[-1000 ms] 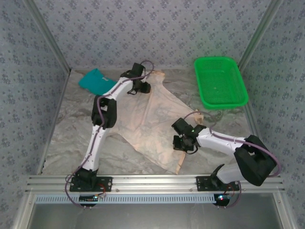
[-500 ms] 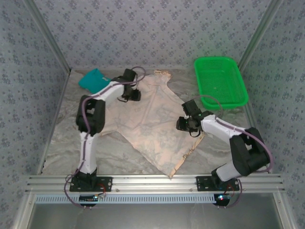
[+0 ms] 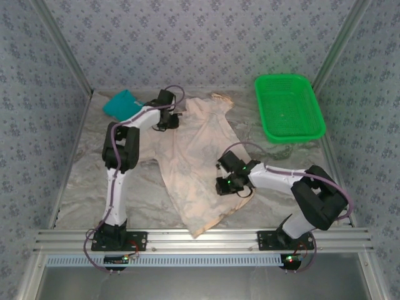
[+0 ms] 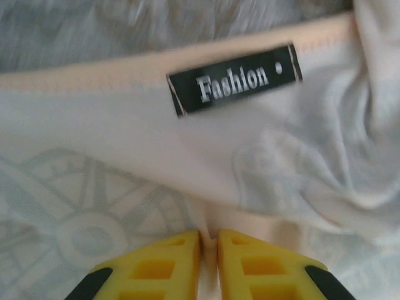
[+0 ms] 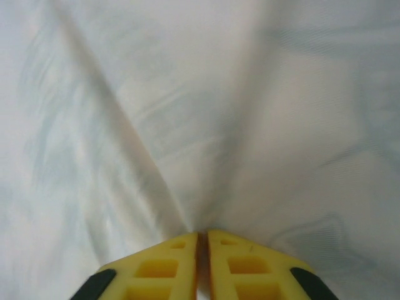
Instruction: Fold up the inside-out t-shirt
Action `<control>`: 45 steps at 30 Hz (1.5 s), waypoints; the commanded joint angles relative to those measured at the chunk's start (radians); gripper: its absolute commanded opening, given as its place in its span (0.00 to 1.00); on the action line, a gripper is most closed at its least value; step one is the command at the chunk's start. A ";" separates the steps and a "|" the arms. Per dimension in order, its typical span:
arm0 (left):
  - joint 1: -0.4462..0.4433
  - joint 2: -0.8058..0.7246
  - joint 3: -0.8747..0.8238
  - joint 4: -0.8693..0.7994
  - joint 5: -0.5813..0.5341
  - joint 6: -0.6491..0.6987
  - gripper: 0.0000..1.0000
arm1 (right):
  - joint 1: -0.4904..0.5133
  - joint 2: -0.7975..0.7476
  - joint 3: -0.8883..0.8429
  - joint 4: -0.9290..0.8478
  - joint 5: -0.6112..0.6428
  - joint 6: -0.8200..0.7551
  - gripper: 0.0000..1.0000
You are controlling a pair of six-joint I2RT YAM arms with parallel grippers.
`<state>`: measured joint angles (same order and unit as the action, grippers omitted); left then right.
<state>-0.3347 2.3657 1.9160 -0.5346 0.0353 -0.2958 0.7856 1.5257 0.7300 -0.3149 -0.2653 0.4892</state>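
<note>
jaws narrow on both arms, nipping inside-out t-shirt (image 3: 194, 162), laid lengthwise far to near: left gripper (image 4: 208, 240) at far end beside label (image 4: 234, 79), right gripper (image 5: 203, 240) on near half, in from the edges.

Pale peach t-shirt (image 3: 194, 162) with faint grey compass prints, black label (image 4: 234, 78) lettered in white, bright yellow fingers (image 4: 156, 269) with black corners, green basket (image 3: 294, 136), teal shirt (image 3: 122, 104), grey marbled table (image 3: 87, 181), blue-grey floral walls (image 3: 206, 37), white arms (image 3: 115, 187) with black joints, purple cables (image 3: 240, 145)
</note>
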 commanded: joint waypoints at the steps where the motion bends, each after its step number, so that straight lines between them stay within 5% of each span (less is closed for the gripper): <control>1: -0.024 0.166 0.219 -0.186 0.045 0.065 0.18 | 0.060 0.051 0.060 0.040 -0.165 -0.029 0.20; 8: -0.047 0.322 0.601 -0.317 0.152 0.172 0.34 | -0.015 -0.020 0.135 -0.072 0.018 0.080 0.48; 16: -0.057 -0.045 0.195 -0.156 0.126 0.258 0.41 | -0.203 -0.170 0.032 -0.392 0.151 0.211 0.56; 21: -0.058 -0.250 -0.027 -0.118 0.023 0.272 0.43 | -0.170 -0.235 -0.039 -0.429 0.180 0.336 0.55; 29: -0.227 -0.603 -0.470 -0.070 0.055 0.295 0.36 | -0.083 -0.214 -0.080 -0.376 0.207 0.446 0.39; 34: -0.417 -0.797 -0.804 0.134 0.193 0.301 0.39 | -0.090 -0.214 -0.064 -0.337 0.190 0.445 0.00; 40: -0.684 -0.867 -1.040 0.338 0.296 0.530 0.43 | -0.138 -0.370 -0.080 -0.395 0.155 0.592 0.00; 45: -0.749 -0.801 -1.017 0.402 0.265 0.514 0.47 | -0.164 -0.489 -0.039 -0.441 0.187 0.760 0.00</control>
<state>-1.0763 1.5375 0.8600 -0.2455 0.2852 0.1707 0.6315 1.0775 0.6594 -0.7013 -0.0998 1.1122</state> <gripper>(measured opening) 0.468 0.059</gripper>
